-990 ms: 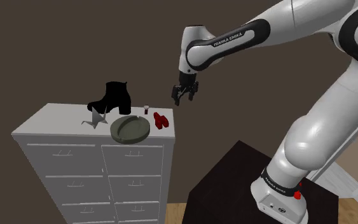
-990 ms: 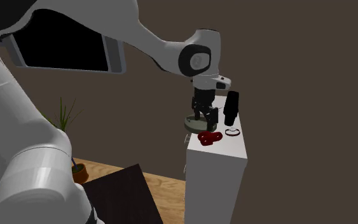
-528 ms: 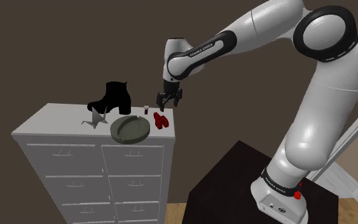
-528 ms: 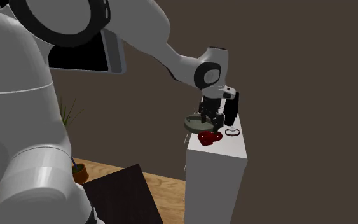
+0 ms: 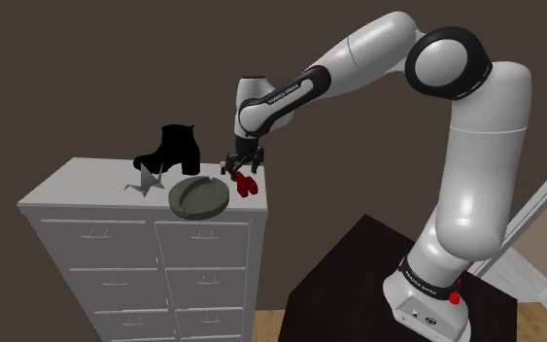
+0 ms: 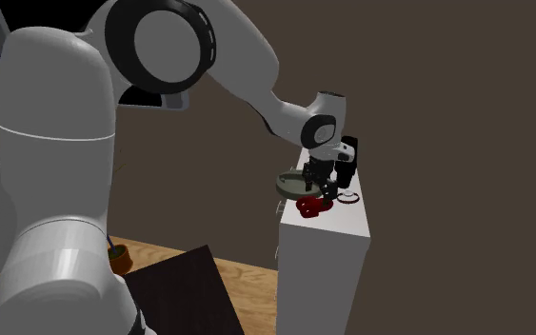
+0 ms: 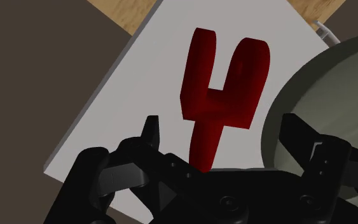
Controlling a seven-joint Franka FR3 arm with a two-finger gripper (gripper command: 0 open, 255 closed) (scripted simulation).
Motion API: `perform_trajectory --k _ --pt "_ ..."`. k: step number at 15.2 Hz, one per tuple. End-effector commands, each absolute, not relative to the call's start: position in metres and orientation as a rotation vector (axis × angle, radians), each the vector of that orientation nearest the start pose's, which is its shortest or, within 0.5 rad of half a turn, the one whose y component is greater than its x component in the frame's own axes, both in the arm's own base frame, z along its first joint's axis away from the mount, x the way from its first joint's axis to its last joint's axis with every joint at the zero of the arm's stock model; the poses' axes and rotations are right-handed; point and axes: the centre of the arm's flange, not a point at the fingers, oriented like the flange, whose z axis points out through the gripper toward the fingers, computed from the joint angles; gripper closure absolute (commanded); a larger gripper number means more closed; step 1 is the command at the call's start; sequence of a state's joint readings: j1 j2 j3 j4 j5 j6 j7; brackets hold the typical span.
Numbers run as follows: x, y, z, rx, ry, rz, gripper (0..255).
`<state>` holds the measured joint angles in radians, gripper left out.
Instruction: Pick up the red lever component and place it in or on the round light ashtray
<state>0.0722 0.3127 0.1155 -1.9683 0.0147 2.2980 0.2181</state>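
The red lever component (image 5: 245, 184) lies on the white dresser top (image 5: 77, 185), near its corner and beside the round grey-green ashtray (image 5: 200, 197). My black gripper (image 5: 237, 167) hangs just above the lever's far end. In the wrist view the gripper (image 7: 225, 137) is open, its fingers (image 7: 151, 130) standing either side of the stem of the forked lever (image 7: 225, 95) without touching it. The ashtray's rim (image 7: 323, 95) curves past the other finger. From the second exterior view the gripper (image 6: 318, 186) sits over the lever (image 6: 313, 205), with the ashtray (image 6: 289, 183) behind.
A black heeled boot (image 5: 169, 151) stands at the back of the dresser, with a grey folded figure (image 5: 145, 182) in front of it. A small dark-capped item (image 5: 222, 166) stands close behind the gripper. The dresser's edge (image 7: 139, 76) drops off right beside the lever.
The arm has swung toward the shoulder view's left and come down, bringing the open gripper from above the dresser's corner to just over the red lever. The lever has not moved.
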Motion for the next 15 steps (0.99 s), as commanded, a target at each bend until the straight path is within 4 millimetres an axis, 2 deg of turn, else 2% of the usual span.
perform_trajectory --k 1,4,11,12,15 --pt "0.601 0.113 0.305 -3.091 0.070 -0.015 0" --pt "0.601 0.113 0.291 -3.091 0.070 -0.015 0" --pt "0.601 0.113 0.291 -3.091 0.070 -0.015 0" --pt "0.601 0.113 0.291 -3.091 0.070 -0.015 255" --pt "0.601 0.113 0.291 -3.091 0.070 -0.015 255"
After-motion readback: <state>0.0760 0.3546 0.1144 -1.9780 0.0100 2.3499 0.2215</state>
